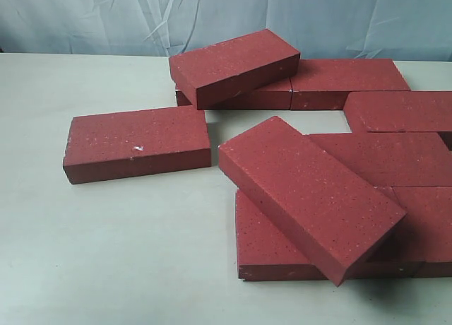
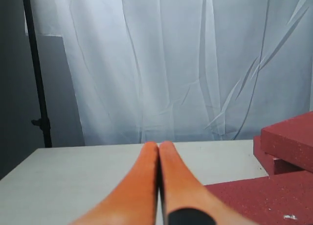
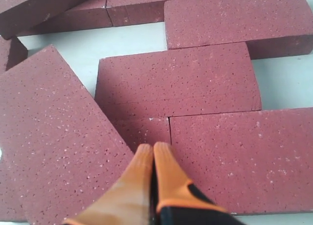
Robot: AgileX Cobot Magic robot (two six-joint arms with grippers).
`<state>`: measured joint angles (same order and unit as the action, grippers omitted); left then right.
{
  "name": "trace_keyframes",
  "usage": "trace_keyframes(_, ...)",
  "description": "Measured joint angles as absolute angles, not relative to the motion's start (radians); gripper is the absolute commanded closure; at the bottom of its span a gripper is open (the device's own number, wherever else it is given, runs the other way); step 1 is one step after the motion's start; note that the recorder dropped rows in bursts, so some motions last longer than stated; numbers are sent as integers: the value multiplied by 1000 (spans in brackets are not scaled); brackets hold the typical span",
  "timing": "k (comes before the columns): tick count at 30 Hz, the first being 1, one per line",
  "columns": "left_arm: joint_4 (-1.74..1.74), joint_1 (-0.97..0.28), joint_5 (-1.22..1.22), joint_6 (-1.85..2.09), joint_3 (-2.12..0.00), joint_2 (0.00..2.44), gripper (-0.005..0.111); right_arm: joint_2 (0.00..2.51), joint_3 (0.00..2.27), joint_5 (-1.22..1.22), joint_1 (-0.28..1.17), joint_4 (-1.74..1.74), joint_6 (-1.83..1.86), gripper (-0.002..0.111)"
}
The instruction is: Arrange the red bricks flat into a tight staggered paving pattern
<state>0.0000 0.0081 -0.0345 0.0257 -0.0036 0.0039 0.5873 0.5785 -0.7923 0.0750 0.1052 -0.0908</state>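
**A:** Where are the red bricks (image 1: 381,155) lying?

**B:** Most are lying flat on the counter (image 1: 106,254), toward the right. 2 are riding up on the others. The front tilted brick (image 1: 311,198) is leaning across the flat ones, and the rear tilted brick (image 1: 233,65) is sitting askew on the back row. The chipped brick (image 1: 138,143) is lying alone, apart on the left.

**A:** And the fingers?

**B:** Both pairs are pressing together and gripping nothing. The right fingers (image 3: 159,154) are hovering over the flat bricks. The front tilted brick (image 3: 54,137) is lying just beside them, its long axis running diagonally to the rows. The left fingers (image 2: 166,154) are hovering well above the counter.

**A:** Which arm is nearer that front one?

**B:** The right, I'm judging. Its fingers are needing to part across the brick's short width before gripping.
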Motion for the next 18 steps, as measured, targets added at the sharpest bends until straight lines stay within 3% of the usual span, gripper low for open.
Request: trace_keyframes(18,0,8,-204,26,-4,4,107,587,579,-715,75,148,-91,109)
